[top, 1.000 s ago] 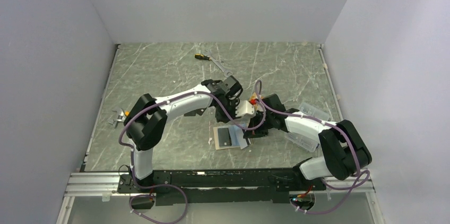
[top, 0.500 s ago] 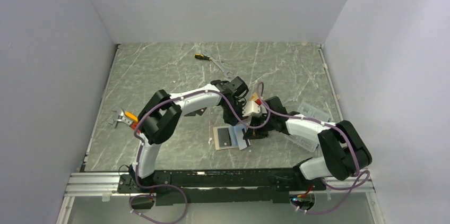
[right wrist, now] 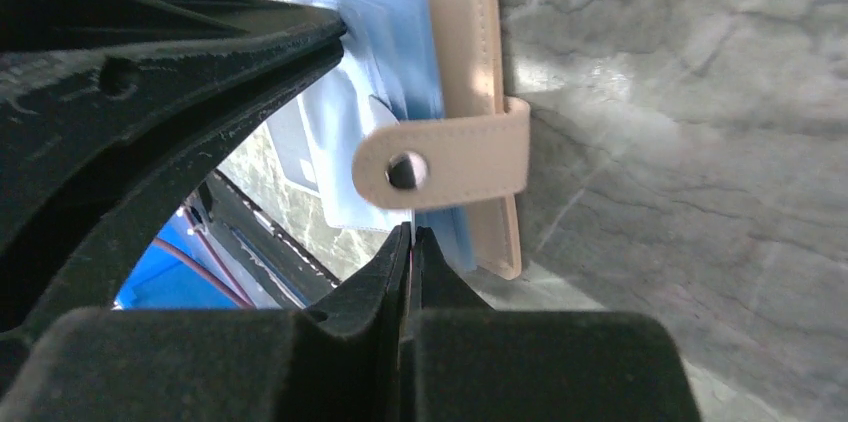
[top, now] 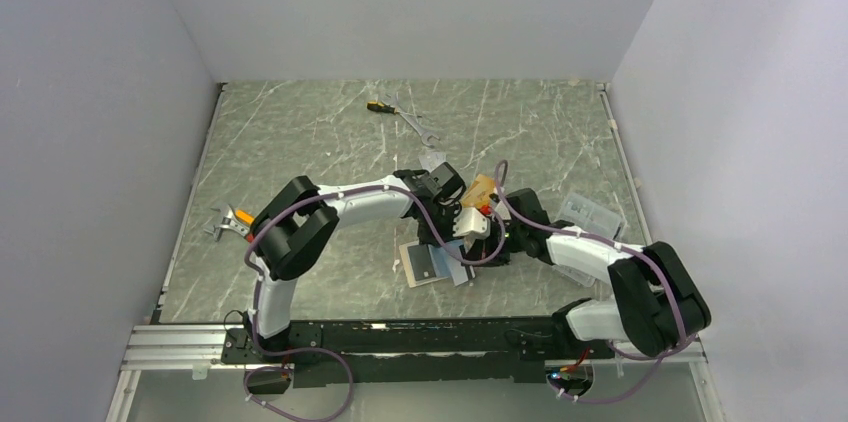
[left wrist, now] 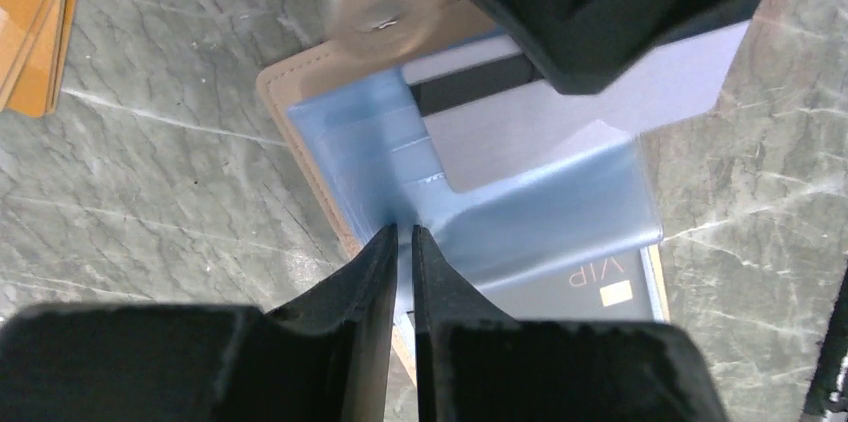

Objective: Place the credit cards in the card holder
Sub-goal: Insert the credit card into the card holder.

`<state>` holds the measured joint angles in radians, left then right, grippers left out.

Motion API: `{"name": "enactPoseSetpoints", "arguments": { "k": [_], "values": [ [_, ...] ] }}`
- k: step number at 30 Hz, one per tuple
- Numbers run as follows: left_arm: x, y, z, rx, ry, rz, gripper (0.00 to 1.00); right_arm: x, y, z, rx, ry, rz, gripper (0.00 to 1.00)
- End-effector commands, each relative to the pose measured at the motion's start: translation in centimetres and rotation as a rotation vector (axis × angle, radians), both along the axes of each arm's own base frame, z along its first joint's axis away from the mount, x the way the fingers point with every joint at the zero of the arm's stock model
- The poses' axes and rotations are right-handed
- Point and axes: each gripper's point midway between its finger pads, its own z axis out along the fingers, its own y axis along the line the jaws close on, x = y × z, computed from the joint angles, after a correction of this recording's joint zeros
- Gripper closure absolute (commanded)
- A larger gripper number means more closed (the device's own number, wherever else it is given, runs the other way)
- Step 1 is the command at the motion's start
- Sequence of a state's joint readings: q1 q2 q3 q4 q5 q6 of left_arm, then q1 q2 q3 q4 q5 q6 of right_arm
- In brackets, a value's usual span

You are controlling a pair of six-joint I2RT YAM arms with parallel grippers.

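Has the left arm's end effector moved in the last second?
Yes: the left end effector has moved away from the wrench and down toward the wallet.

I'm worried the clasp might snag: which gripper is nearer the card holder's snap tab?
Right. The right gripper, shut, has its tips just beside the snap tab. The left gripper pinches the blue panel of the card holder, farther from the tab.

Grey-green marbled worktop [top: 300,132] with white veins, plain pale back wall [top: 420,2], matching left wall [top: 90,142] and right wall [top: 740,122], metal rail [top: 170,347] along the near edge, soft even light
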<state>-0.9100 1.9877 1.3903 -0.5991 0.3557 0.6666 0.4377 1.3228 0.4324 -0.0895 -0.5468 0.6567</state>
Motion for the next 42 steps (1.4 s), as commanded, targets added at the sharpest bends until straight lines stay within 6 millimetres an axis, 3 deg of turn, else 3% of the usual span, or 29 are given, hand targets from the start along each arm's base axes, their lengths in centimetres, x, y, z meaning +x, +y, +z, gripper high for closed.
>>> {"name": "enactPoseSetpoints", "arguments": {
  "k": [1,17,23,30,34,36,37,38,39,42],
  "values": [
    [-0.9,3.4,-1.8,0.130,-0.021,-0.011,0.84,0.3,-2.5,-0.9,-0.083,-0.009,-0.065,1.00],
    [-0.5,3.7,-1.3,0.134,-0.049,-0.011,0.84,-0.5,-1.9,-0.9,-0.036,0.006,-0.014,1.00],
    [-0.1,2.9,0.6,0.096,-0.056,-0.008,0.84,-1.5,-0.4,-1.7,-0.022,0.034,0.041,1.00],
    [0.6,2.9,1.9,0.081,-0.068,0.007,0.82,-1.7,-0.3,-1.7,-0.018,0.034,0.043,1.00],
    [1.3,3.0,3.7,0.054,-0.068,0.033,0.79,-1.6,-0.1,-1.3,0.000,0.027,0.039,1.00],
    [1.6,3.3,4.9,0.036,-0.067,0.048,0.79,-1.2,0.3,-0.7,0.021,0.008,0.037,1.00],
    [1.8,3.5,5.5,0.027,-0.069,0.054,0.79,6.3,3.9,8.1,0.139,-0.236,0.039,1.00],
    [1.9,3.7,6.0,0.020,-0.071,0.063,0.79,0.3,1.0,0.9,0.052,-0.037,0.035,1.00],
    [2.1,4.0,6.6,0.012,-0.074,0.071,0.79,-0.4,0.8,0.4,0.049,-0.022,0.034,1.00],
    [2.4,5.2,7.6,0.004,-0.080,0.095,0.79,0.1,1.1,1.6,0.071,-0.050,0.032,1.00]
  ]
}}
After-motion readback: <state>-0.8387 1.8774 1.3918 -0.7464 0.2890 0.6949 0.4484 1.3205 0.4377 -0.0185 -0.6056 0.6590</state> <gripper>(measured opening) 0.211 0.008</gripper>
